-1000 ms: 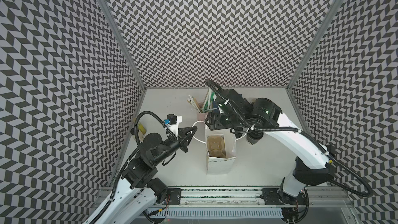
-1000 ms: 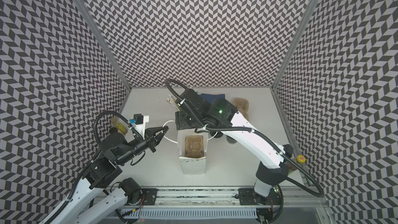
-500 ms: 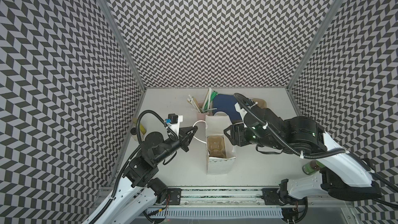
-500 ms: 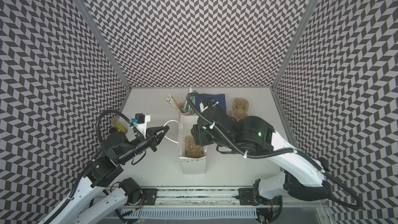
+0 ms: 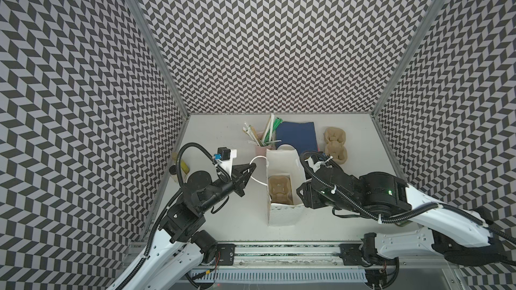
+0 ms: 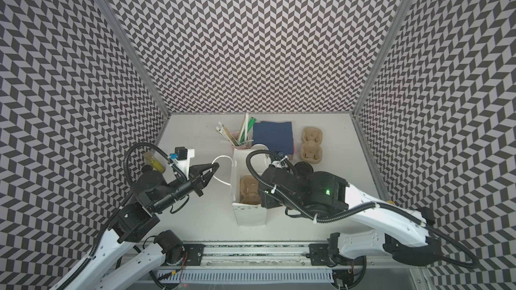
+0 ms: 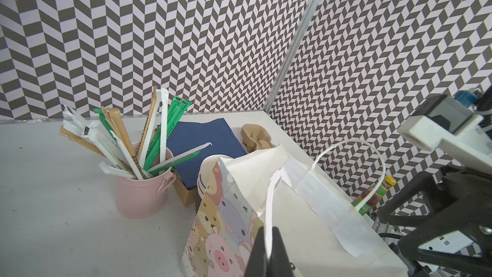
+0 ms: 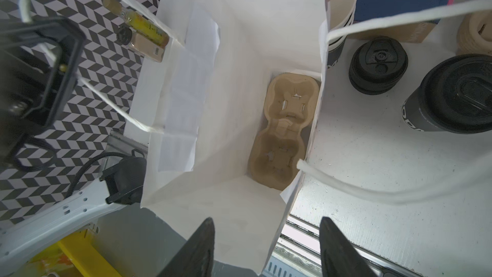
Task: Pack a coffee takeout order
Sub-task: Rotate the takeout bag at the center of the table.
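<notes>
On my left, the left pincer [image 5: 250, 167] is clamped on the white loop handle [image 7: 270, 201] of the tall white paper bag [image 5: 282, 216], and that seems to keep the mouth open. The tan moulded-pulp two-cup carrier [image 8: 287, 129] lies flat on the bag's floor with both wells empty. Over the bag's near rim hangs my right pincer [image 8: 266, 225], jaws apart with nothing between them.

Just right of the bag, the dark paper cup with a black plastic lid [image 8: 450, 97] stands upright on the desk [image 5: 223, 140], beside a short stack of black lids [image 8: 378, 66]. The navy-blue paper napkin [image 5: 297, 135] lies further back.

I judge the cup light, its wall easily dented and its lid liable to pop, so I'd take the body gently, below the lid's rim. The napkin looks limp, so I'd pinch an edge. The bag's walls are thin, and its free handle loops across my approach. The only open room is straight down through the mouth.
</notes>
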Tool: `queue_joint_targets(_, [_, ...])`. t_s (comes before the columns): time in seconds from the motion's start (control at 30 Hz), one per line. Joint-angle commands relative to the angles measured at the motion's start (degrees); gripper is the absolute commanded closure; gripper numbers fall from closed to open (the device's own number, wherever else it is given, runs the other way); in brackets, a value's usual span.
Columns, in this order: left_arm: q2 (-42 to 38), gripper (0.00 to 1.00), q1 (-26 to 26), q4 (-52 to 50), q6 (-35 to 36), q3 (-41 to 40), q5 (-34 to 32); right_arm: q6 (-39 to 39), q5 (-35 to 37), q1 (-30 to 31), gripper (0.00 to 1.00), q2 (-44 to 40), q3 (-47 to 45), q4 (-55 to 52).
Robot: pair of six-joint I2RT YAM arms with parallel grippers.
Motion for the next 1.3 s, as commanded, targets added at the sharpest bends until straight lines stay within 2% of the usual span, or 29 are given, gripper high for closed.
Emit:
queue_joint_targets(0.0, [-1.0,0.99,0.21,0.53,0.33,-0.25,-1.06,1.55,5.0,0.25,0.47,-0.55,-0.42,2.29])
queue_joint_targets(0.1, [-1.29,0.96,0.21,0.55,0.33,-0.34,-1.44,1.05,5.67,0.16,0.5,-1.66,-2.36,4.69])
queue_joint_targets(0.37, [-1.22,0.93,0.3,0.36,0.66,0.01,-2.08,-0.47,6.28,-0.18,0.54,1.96,-1.58,3.27])
queue_joint_targets(0.57, [-1.77,0.86,0.39,0.26,0.68,-0.08,-2.36,-2.87,4.88,-3.53,0.6,2.57,-3.22,3.81])
queue_joint_targets(0.7, [-1.93,0.79,0.39,0.34,0.68,-0.08,-2.47,-4.78,3.46,-6.0,0.71,2.62,-4.35,5.61])
queue_joint_targets(0.83, [-1.86,0.76,0.52,0.35,0.86,0.01,-2.51,-6.43,3.45,-7.43,0.77,3.24,-3.42,5.97])
queue_joint_targets(1.03, [-1.88,0.74,0.92,0.41,0.96,0.01,-2.23,-9.92,2.79,-9.59,0.92,5.77,-1.97,5.54])
queue_joint_targets(1.27, [-1.97,0.72,1.4,0.52,0.98,0.01,-2.14,-13.92,3.04,-12.66,0.99,7.49,0.15,5.85])
